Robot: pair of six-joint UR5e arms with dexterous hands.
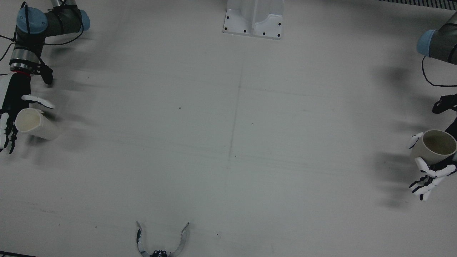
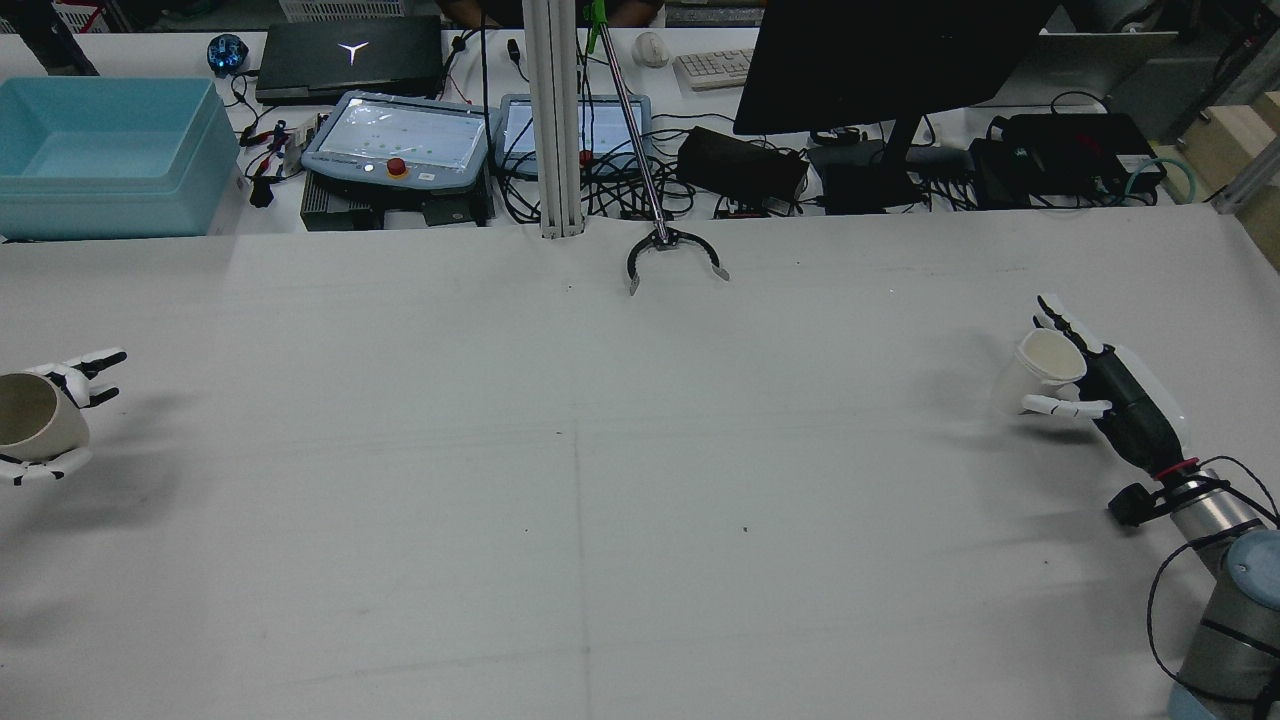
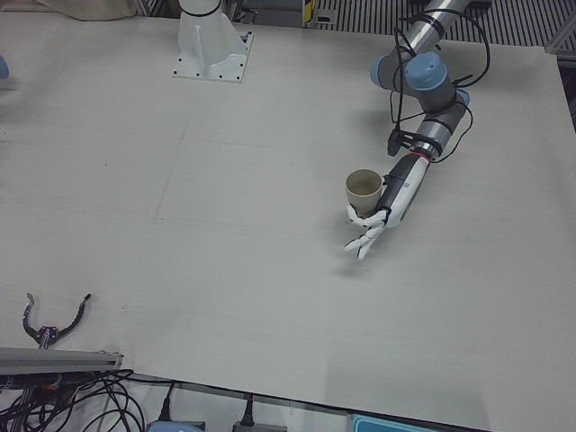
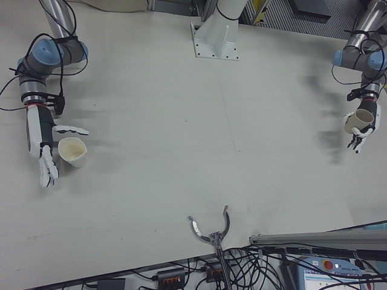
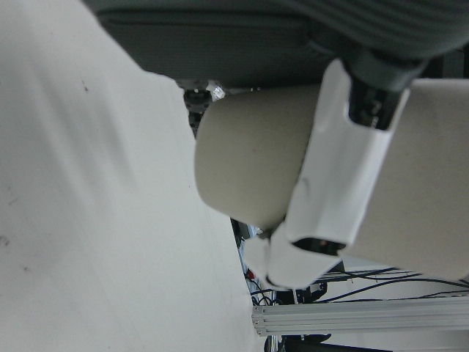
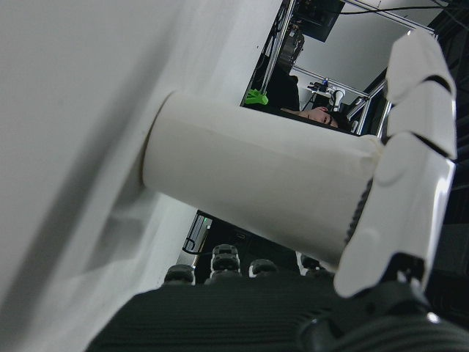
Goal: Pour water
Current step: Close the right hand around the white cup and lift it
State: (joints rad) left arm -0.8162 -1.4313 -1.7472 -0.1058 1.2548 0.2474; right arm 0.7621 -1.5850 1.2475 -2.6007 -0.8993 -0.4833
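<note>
My right hand (image 1: 10, 117) wraps the pale cup (image 1: 35, 124) on the surface; my left hand (image 1: 433, 171) holds the tan cup (image 1: 435, 146) aloft. Both look light, stiff, slick; I grip mid-wall.

Cream cup (image 1: 35, 124), beige cup (image 1: 433, 145), pale grey table (image 1: 228, 142).

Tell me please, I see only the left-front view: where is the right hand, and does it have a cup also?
Observer: Yes. The right hand is far across the table, on the other side from the left one, with a white cup between its thumb and its fingers.
Operator: Is this cup lifted?
Observer: No. In the right hand view its base stands on the table. I cannot tell whether the fingers press it.
</note>
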